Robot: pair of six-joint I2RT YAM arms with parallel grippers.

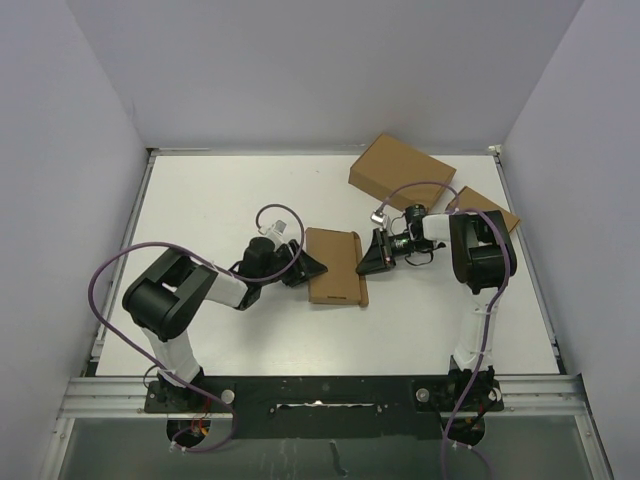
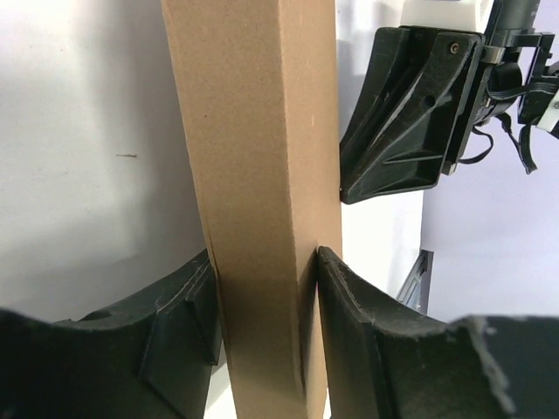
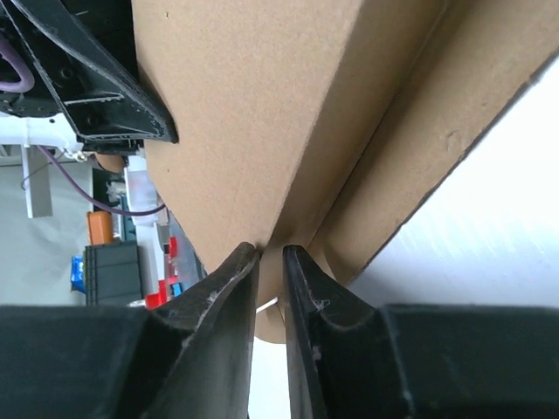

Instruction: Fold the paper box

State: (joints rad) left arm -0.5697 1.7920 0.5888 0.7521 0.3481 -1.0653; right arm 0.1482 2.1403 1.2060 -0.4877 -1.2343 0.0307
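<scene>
The paper box [image 1: 335, 265] lies near the table's middle as a shallow brown cardboard mailer, its lid down. My left gripper [image 1: 305, 266] is at its left edge and is shut on the box's side [image 2: 253, 131], with cardboard filling the gap between the fingers [image 2: 354, 305]. My right gripper [image 1: 372, 262] is at the box's right edge. In the right wrist view it [image 3: 271, 262] is nearly closed on a thin cardboard flap [image 3: 253, 105] of the box. Each wrist view shows the other gripper beyond the box: the right one [image 2: 410, 105] and the left one [image 3: 96, 78].
The largest, thicker brown box [image 1: 401, 170] lies at the back right. The smallest brown box [image 1: 488, 208] lies at the right, partly hidden behind my right arm. Grey walls stand close round the white table [image 1: 220, 200].
</scene>
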